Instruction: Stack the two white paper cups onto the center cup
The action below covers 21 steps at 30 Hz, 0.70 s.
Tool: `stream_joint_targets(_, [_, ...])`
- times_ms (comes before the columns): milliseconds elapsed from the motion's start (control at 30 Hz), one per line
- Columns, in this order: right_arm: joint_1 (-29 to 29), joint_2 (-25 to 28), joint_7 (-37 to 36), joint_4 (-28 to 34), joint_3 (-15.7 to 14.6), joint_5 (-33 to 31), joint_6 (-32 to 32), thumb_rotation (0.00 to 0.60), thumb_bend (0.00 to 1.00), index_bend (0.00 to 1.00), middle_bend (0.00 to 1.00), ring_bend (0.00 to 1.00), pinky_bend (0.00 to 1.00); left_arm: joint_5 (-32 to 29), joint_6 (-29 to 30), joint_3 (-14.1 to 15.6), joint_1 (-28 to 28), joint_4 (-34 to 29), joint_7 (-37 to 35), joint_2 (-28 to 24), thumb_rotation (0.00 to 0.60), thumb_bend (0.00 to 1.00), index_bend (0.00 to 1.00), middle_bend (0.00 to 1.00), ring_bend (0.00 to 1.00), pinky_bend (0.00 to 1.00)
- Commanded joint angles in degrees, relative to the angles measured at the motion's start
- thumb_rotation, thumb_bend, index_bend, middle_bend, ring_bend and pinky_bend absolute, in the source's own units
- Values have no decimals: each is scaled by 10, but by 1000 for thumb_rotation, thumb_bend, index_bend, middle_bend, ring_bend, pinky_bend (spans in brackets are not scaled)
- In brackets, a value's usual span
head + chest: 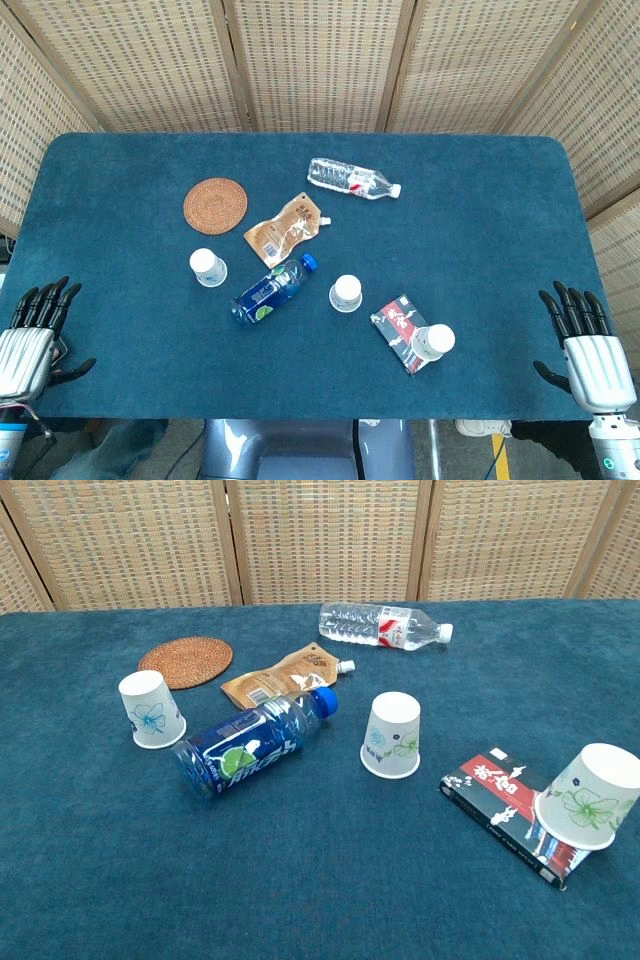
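A blue-carpeted table (130,180) fills the frame beneath woven screens (320,60), and everything on it sits in the middle band, clear of my hands. A clear water bottle (352,180) lies on its side toward the far edge, white cap pointing right; nearer, a blue sports bottle (272,289) lies tilted, its blue cap aimed past a tan spouted pouch (288,228) just beyond it. A round woven coaster (215,205) rests flat to the far left of the pouch. A red-and-black packet (398,328) lies right of centre toward the near edge, and the right paper cup (434,342) stands upside down on its near end, partly overhanging it. The center cup (346,293) stands inverted on the cloth between the blue bottle and the packet, touching neither. The left paper cup (208,267), also inverted, sits near the coaster, apart from the blue bottle. My left hand (32,335) hovers off the near-left corner and my right hand (588,350) off the near-right corner, fingers spread wide and holding nothing, though both sit at the frame's edge and appear only from above.
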<state>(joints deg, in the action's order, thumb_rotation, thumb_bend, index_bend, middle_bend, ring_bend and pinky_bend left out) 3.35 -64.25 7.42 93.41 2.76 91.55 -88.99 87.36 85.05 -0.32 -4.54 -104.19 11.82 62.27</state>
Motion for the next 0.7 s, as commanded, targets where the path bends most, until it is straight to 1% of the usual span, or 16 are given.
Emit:
stream_joint_targets(33, [0,0,1,0,0,0,1,600,0,41,0,0,0,-1,-1,0,0,0,0,0,600,0,0,0,0,0])
stream_joint_targets(233, [3,4,-8,3,-2,-4,10,600,0,41,0,0,0,1,1,0,1,-2,0,0,600,0,0,0,0,0])
stream_joint_targets(400, [25,9,-28,1,-10,18,43,600,0,69,0,0,0,10,8,1,3,-5,-1,-1,600,0,0,0,0,0])
stream_joint_targets(533, [60,24,-67,10,-22,35,103,600,0,103,10,0,0,8,11,-2,3,-8,-2,-2,600,0,0,0,0,0])
stream_joint_targets(600, [86,33,-86,19,-24,42,143,600,0,122,37,0,0,4,8,-4,2,-10,0,-2,600,0,0,0,0,0])
stream_joint_targets(700, [114,38,-89,28,-23,43,185,600,0,150,97,13,15,-4,1,-10,-4,-14,5,-1,600,0,0,0,0,0])
